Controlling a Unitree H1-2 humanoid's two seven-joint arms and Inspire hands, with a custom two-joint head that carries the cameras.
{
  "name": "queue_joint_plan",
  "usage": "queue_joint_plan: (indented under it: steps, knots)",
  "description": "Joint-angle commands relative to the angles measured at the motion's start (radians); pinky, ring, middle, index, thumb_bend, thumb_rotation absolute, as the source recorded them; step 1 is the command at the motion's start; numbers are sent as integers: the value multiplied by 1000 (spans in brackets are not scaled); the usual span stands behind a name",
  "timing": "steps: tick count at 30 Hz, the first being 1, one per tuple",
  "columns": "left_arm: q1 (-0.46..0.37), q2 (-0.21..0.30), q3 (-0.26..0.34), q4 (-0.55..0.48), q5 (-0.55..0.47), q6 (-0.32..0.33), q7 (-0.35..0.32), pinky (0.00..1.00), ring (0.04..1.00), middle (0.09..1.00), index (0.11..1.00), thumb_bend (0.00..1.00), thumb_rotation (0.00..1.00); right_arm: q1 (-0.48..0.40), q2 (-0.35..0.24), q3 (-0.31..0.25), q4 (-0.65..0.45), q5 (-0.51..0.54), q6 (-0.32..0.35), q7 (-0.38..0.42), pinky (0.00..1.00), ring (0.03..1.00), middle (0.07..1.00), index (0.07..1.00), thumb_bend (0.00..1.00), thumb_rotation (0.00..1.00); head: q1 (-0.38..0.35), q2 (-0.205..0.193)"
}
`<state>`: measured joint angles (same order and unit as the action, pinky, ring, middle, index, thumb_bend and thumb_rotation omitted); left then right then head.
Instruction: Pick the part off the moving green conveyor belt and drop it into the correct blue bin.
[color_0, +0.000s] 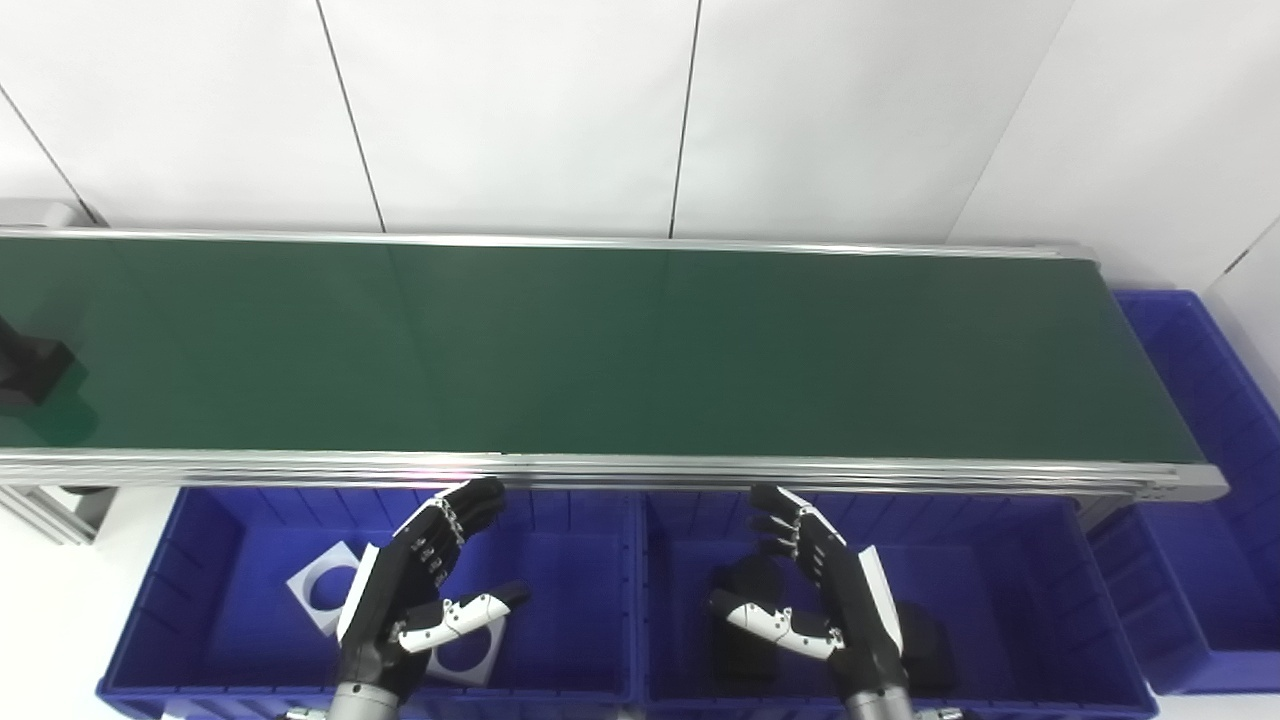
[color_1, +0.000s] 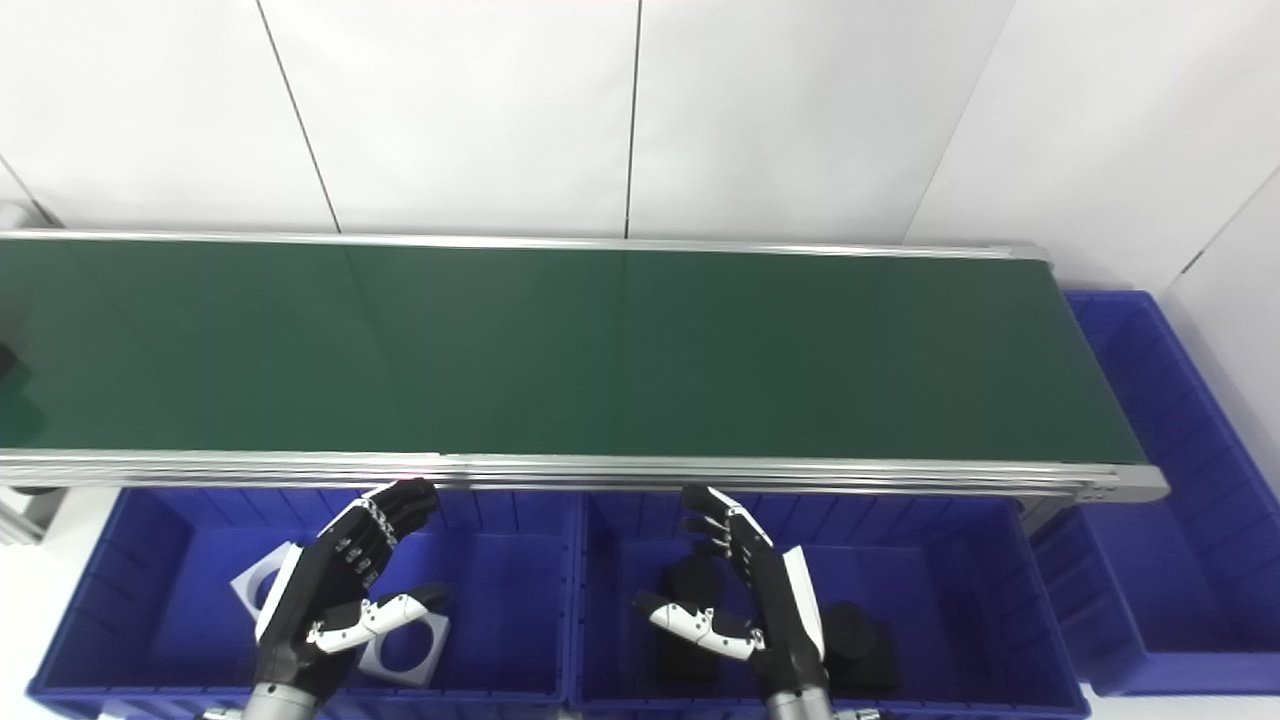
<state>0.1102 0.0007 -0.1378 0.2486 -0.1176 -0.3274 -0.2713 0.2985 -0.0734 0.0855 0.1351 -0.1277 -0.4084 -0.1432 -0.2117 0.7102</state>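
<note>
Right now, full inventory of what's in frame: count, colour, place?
Long green conveyor belt: 1, dark green with silver rails, across the middle.
Black block part: 1, black, on the belt's far left edge.
Blue plastic bins: 3, blue, two below the belt, one at its right end.
White square plates with round holes: 2, white, left bin.
Black parts: at least 2, black, middle bin.
Left robot hand: 1, black and white, open above left bin.
Right robot hand: 1, black and white, open above middle bin.

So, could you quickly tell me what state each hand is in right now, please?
Left hand: open, holding nothing, over the left bin.
Right hand: open, holding nothing, over the middle bin.
</note>
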Motion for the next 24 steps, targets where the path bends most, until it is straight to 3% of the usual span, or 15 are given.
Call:
queue_joint_plan:
  steps: [1,24]
  knots:
    - [-12,-5,1,-28,8,-15,10,850,795,800,751,626,2,-2,-1,-1,-35,9,-61,4,686,762,810,804,687,154,1,0]
    - [7,-20,-12,-30,9,-28,26,860,796,798,737,634,0,9,-12,-13,-40,31,-61,22,689,765,811,801,693,146,36,-3]
